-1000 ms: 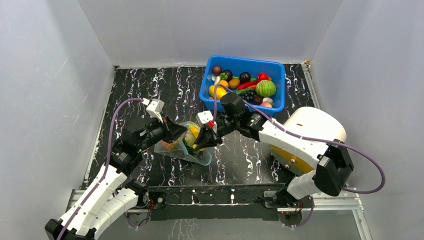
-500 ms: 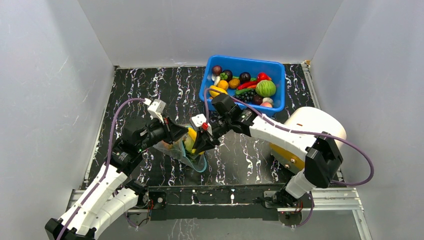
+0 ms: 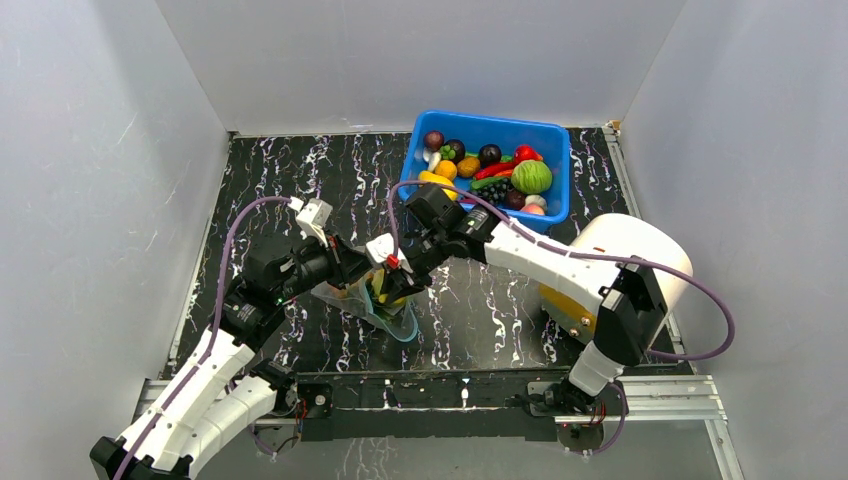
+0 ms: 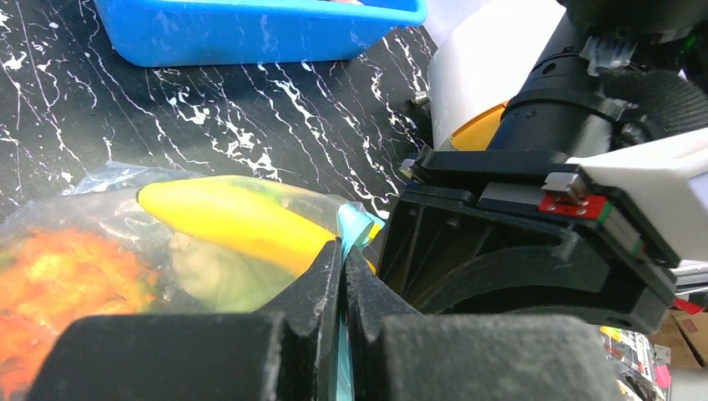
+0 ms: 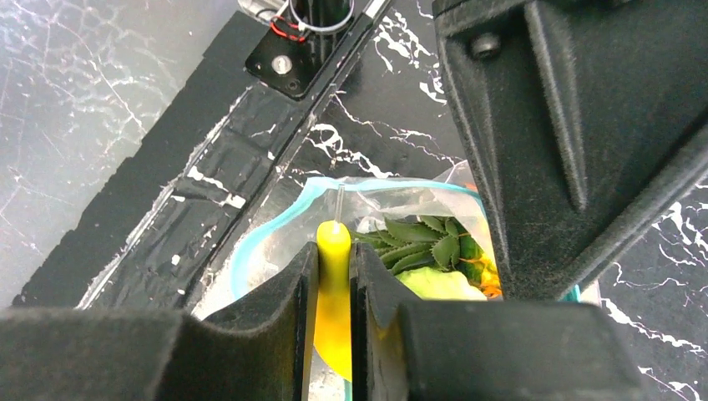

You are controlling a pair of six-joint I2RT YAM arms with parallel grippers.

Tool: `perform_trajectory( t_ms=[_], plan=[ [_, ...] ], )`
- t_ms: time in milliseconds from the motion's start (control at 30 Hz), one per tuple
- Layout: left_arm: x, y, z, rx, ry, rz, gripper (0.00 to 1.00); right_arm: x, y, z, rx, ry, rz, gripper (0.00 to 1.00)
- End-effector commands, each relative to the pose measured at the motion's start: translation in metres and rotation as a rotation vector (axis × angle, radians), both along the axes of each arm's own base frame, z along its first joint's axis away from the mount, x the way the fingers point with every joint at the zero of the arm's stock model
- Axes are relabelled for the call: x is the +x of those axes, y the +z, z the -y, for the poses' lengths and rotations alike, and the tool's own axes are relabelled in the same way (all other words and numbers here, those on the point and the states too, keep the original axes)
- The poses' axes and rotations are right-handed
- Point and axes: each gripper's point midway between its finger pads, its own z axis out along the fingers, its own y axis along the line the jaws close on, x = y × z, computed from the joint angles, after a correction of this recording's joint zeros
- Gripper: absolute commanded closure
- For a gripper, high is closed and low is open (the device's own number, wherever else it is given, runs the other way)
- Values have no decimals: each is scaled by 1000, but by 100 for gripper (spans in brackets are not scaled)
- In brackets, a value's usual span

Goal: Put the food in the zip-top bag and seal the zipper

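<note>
The clear zip-top bag [image 3: 392,318] lies at the table's centre front, holding a leafy pineapple top [image 5: 417,241], a pale green piece [image 5: 436,286] and orange food [image 4: 58,267]. My left gripper [image 3: 354,268] is shut on the teal zipper [image 4: 356,225] at the bag's mouth edge, lifting it; its fingertips [image 4: 342,251] pinch the strip. My right gripper [image 3: 386,290] is shut on a yellow banana [image 5: 333,330], whose tip points into the open mouth, ringed by the teal zipper [image 5: 250,244]. The two grippers stand close together at the mouth.
A blue bin [image 3: 556,142] with several more toy fruits and vegetables stands at the back right. A white and yellow domed object [image 3: 625,262] sits right of centre beside the right arm. Black marbled table [image 3: 300,180] stretches left and behind.
My right arm has turned and lowered slightly, keeping the banana at the bag's mouth. The bag's mouth has drawn in slightly. The left gripper kept its hold.
</note>
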Motion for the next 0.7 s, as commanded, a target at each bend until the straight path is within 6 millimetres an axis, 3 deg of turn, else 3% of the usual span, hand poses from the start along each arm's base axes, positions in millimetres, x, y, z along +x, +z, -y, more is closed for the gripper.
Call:
perform_trajectory(
  t_ms=[0,300,467,567,667],
  plan=[
    [-7,27,7,-56,-52,49,100,5,7,-3,14,62,118,97],
    [-9,28,10,-65,-73,38,100,9,-10,-9,-63,118,207,95],
    [-9,29,11,-62,-80,29,100,24,-9,-12,-99,99,304,76],
    [-10,28,10,-61,-73,24,100,42,-8,-14,-92,-13,369,70],
    [-10,28,9,-69,-63,25,100,45,4,-12,-14,-79,414,64]
  ],
)
